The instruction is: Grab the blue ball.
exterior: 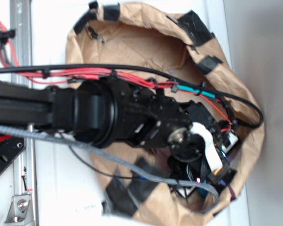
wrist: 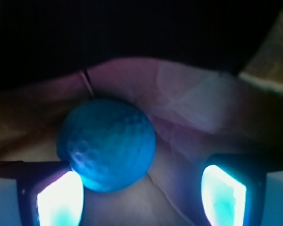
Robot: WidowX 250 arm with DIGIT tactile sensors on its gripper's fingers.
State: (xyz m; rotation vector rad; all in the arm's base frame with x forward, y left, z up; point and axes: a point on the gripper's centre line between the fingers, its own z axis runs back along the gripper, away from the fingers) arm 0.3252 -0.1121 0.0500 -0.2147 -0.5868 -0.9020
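In the exterior view the black arm (exterior: 85,113) reaches in from the left edge across the white table (exterior: 52,188) and plunges into a crumpled brown paper bag (exterior: 132,42) whose rim is patched with black tape (exterior: 198,26); the hand itself is buried among cables near the bag's right wall, and only a small part of the blue ball can be seen from there. The wrist view settles the matter. Reading from the left, one glowing finger pad (wrist: 59,200) sits at the lower left, the blue ball (wrist: 107,143) lies just right of it and appears to touch or overlap its inner top corner, and the other finger pad (wrist: 224,195) stands well apart from the ball at the lower right. The hand (wrist: 141,197) is therefore spread open and holds nothing. The ball lies between the fingers but off centre, crowded toward the left one and a little ahead of the tips, on the creased paper floor (wrist: 198,108) of the bag. It is round, so no axis matters; my judgement is that closing calls for a slight advance first. Its surface is teal-blue and finely dimpled, brightly lit below.
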